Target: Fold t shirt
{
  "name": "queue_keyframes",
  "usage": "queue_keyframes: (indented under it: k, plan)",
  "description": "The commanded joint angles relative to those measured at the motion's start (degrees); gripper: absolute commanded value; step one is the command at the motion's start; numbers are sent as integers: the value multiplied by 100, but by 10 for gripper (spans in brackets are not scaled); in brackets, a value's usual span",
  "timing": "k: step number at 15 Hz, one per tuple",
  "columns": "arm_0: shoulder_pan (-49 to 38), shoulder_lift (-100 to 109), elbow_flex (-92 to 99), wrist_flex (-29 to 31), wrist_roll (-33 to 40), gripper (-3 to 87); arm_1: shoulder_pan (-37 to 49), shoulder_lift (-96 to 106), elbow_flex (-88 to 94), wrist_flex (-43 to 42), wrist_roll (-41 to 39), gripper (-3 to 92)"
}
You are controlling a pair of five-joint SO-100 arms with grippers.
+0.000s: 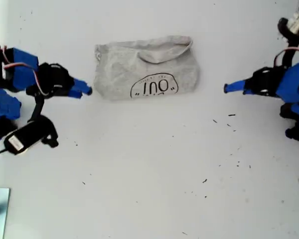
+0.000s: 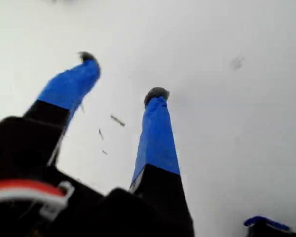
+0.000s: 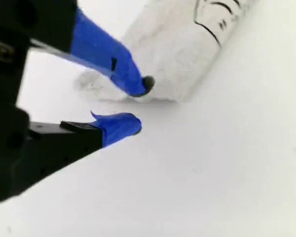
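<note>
in the exterior view the t shirt [image 1: 146, 68] lies folded into a grey bundle on the white desk [image 1: 149, 169], print up, between two blue arms. my second gripper [image 1: 84, 90] sits just beside its edge at the exterior view's left; my first gripper [image 1: 228, 88] stands apart at the exterior view's right.

in the first wrist view my first gripper [image 2: 123, 79] has its jaws parted wide over bare desk [image 2: 237, 123], holding nothing.

in the second wrist view my second gripper [image 3: 140, 106] has its jaws parted and empty, with the t shirt [image 3: 182, 54] just beyond the tips.
</note>
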Motion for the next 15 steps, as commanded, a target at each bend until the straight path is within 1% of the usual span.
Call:
queue_keyframes:
  k: [1,2,3,4,5,6,7,8,15]
  plan:
    - [993,1714,1459,-439,-1063,-2,-800,738,668,44,721,150]
    - [1239,2725,2224,-439,-1477,-2,-888,686,782,26,659,138]
    - [1441,4518,3076,70,-1819,-2,-896,729,782,26,483,135]
    - [1538,5827,3067,949,-1661,-2,-800,729,782,26,554,136]
    - [1380,5730,3050,993,-1187,10,-800,729,791,18,404,136]
    - [1336,5757,3041,1002,-396,98,-738,729,791,18,149,136]
    - [1283,5757,3041,993,633,135,-712,729,791,18,-1002,136]
    - [1292,5766,3050,967,1055,135,-729,729,782,9,-2725,136]
    - [1292,5766,3050,967,1028,135,-738,747,800,-9,-2733,130]
